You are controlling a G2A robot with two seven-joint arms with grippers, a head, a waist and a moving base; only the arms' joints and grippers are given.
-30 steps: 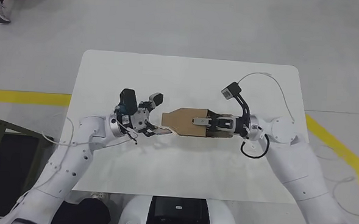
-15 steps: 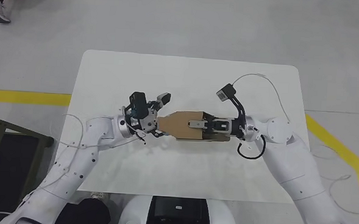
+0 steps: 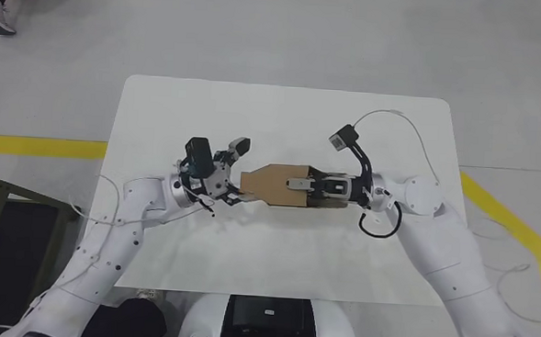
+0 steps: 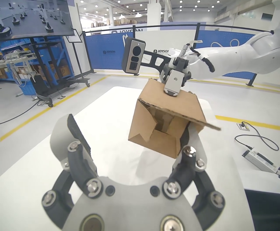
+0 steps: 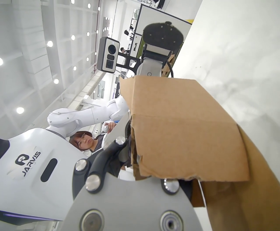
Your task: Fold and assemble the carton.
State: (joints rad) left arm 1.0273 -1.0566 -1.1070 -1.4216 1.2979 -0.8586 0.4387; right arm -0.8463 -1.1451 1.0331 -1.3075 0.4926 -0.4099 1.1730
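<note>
The brown carton (image 3: 274, 182) is held up on its side above mid-table, part folded, its open end (image 4: 163, 126) facing my left gripper. My right gripper (image 3: 299, 183) holds it from the right, shut on the top wall, with one finger (image 4: 174, 84) pressed on the outside. In the right wrist view the carton (image 5: 186, 131) sits right against the gripper. My left gripper (image 3: 231, 173) is open at the carton's open end. One finger (image 4: 192, 136) sits beside the lower corner under a loose flap (image 4: 196, 119); the other finger (image 4: 73, 131) stands apart to the side.
The white table (image 3: 163, 117) has free room all round the carton. A thin white cable (image 3: 397, 115) loops over the table's far right part. A grey power block with its cord (image 4: 260, 158) lies beyond the table edge.
My left gripper closed in on the carton's open end, then drew back a little to the left. The carton in my right gripper shifted slightly left and back.
</note>
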